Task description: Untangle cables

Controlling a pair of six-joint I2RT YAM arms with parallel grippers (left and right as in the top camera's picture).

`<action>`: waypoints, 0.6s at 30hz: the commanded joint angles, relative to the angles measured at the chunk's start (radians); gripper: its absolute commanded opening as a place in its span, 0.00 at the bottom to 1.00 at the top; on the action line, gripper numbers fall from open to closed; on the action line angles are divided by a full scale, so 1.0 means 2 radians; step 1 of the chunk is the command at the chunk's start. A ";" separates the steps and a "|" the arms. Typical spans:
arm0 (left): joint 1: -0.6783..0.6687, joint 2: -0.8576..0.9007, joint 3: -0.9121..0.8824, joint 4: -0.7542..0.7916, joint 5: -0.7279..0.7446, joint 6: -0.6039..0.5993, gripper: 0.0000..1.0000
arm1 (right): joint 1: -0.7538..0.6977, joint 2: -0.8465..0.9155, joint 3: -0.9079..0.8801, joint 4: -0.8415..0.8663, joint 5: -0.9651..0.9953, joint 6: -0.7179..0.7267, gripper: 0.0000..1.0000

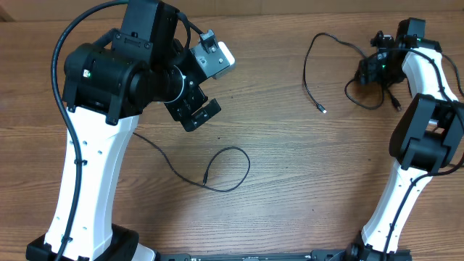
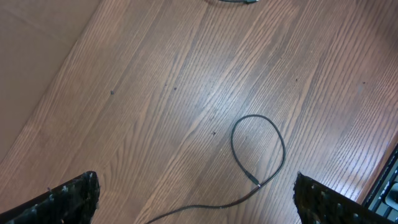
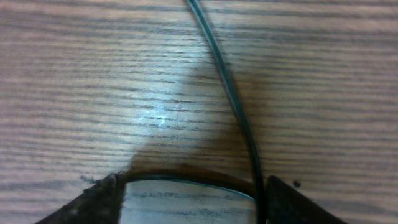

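Currently the right gripper (image 3: pixel 194 185) sits low over the far right part of the brown wood-grain table (image 1: pixel 290 210), jaws parted and clamped on nothing. A thin black smooth cable (image 3: pixel 231 93) runs between its dark, scuffed fingers (image 3: pixel 99 202), close along the inner edge of the finger on the picture's right. Contact there cannot be told. In the wrist view its long axis goes from the gap straight away from the gripper, leaning a little left. Overhead, this cable leaves the gripper toward the robot's left, arcs round, then comes back toward the near edge. Its small slim plug tip (image 1: pixel 322 110) is pale and points near-right. More thin black cord loops on the gripper's near side and ends in a dark plug (image 1: pixel 395 104). Whether it is the same cable cannot be told.

The left gripper (image 2: pixel 196 190) hangs above the table, jaws fully spread, holding nothing. Its fingertip pads (image 2: pixel 74 198) are black, rough and speckled. Below it lies a second thin black cable (image 2: pixel 233 142), left of centre and well apart from the first. It runs diagonally out from under the left arm (image 1: pixel 94 167) toward the near-right and curls into one open round loop. Its plug end (image 2: pixel 255 182) points back toward the near edge. The tabletop has straight grain and a slight sheen.
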 commanded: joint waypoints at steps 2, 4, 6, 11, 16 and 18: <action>0.001 -0.002 0.006 -0.001 0.004 -0.008 1.00 | -0.002 0.004 0.000 -0.004 -0.005 -0.003 0.56; 0.001 -0.002 0.006 -0.001 0.004 -0.009 1.00 | -0.002 0.004 0.000 -0.006 -0.005 -0.003 0.49; 0.001 -0.002 0.006 -0.001 0.004 -0.009 1.00 | -0.002 0.004 0.000 -0.006 -0.005 -0.002 0.41; 0.001 -0.002 0.006 -0.001 0.004 -0.008 1.00 | -0.002 0.004 0.000 -0.008 -0.005 0.000 0.22; 0.001 -0.002 0.006 -0.001 0.004 -0.008 1.00 | -0.002 0.004 0.000 -0.009 -0.005 0.012 0.05; 0.001 -0.002 0.006 -0.001 0.004 -0.009 1.00 | -0.002 0.004 0.000 -0.009 -0.005 0.014 0.04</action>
